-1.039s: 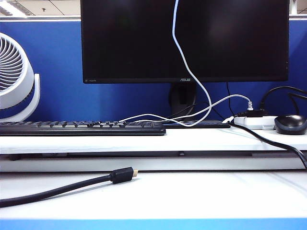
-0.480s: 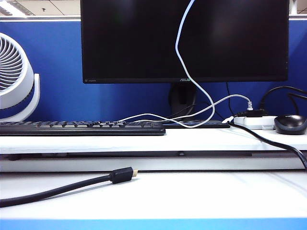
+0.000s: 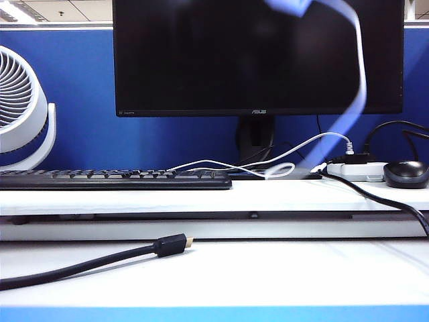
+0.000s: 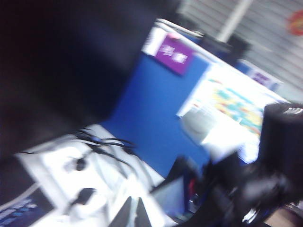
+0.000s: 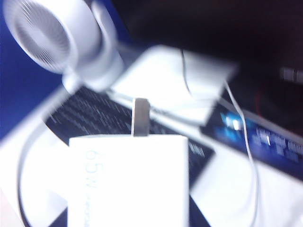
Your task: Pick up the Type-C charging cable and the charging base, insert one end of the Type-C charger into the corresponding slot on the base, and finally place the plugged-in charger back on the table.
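Neither gripper shows in the exterior view. A white block marked 65W, the charging base (image 5: 128, 179), fills the right wrist view with a metal prong on its far end. My right gripper (image 5: 128, 215) is shut on it, above the shelf. The slot is hidden. The thin white Type-C charging cable (image 3: 362, 74) hangs blurred in front of the monitor, ending in a loop on the shelf. It also shows as a thin line (image 5: 249, 156) beside the block. My left gripper (image 4: 134, 215) is shut, its fingers together; whether they pinch anything cannot be made out. The table (image 3: 268, 268) lies below.
A black monitor (image 3: 258, 54) stands behind a keyboard (image 3: 114, 179) on the raised shelf. A white fan (image 3: 20, 107) is at the left. A power strip (image 3: 355, 169) and a mouse (image 3: 405, 173) sit at the right. A thick black gold-tipped cable (image 3: 171, 245) lies on the table.
The hanging white cable has swung sharply to the right and is now blurred. Its loop on the shelf has pulled in smaller. Everything else on the desk is unmoved.
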{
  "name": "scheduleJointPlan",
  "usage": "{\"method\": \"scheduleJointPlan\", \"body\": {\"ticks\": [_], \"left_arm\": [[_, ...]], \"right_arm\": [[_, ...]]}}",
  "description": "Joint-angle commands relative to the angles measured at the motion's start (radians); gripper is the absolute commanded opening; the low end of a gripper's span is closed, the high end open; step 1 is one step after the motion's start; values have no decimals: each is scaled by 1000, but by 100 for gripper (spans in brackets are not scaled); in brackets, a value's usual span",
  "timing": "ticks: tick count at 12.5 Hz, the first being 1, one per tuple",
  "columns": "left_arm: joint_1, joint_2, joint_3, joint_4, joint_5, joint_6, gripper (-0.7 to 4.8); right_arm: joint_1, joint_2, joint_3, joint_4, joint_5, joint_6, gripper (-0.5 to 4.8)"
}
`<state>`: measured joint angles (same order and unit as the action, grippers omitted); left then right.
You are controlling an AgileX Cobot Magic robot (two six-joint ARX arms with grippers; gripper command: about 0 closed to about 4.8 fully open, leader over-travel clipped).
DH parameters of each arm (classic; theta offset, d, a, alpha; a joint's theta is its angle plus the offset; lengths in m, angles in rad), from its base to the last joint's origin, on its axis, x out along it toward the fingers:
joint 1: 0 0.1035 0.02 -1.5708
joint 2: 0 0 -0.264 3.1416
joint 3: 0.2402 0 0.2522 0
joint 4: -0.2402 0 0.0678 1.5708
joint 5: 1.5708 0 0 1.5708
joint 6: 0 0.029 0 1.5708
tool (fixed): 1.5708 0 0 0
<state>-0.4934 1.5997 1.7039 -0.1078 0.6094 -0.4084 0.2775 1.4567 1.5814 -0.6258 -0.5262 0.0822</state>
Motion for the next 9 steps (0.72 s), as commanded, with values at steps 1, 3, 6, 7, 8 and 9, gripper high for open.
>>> {"method": "scheduleJointPlan", "body": {"ticks": [1, 3, 6, 7, 8, 9], "left_arm": [[0, -13, 4, 20, -51, 47, -6], [0, -16, 4, 29, -49, 46, -6], [0, -26, 5, 45, -51, 61, -6], [0, -26, 4, 45, -52, 61, -6], [0, -26, 4, 45, -52, 61, -6], [0, -26, 4, 46, -53, 61, -6]], "right_arm": [[6, 96, 6, -64, 66, -101, -5], [8, 150, 5, -80, 108, -154, -5], [26, 268, 5, -96, 135, -196, -5], [35, 291, 5, -99, 147, -210, -5], [58, 346, 5, -107, 172, -232, -5], [76, 378, 5, -106, 187, -244, -5]]}}
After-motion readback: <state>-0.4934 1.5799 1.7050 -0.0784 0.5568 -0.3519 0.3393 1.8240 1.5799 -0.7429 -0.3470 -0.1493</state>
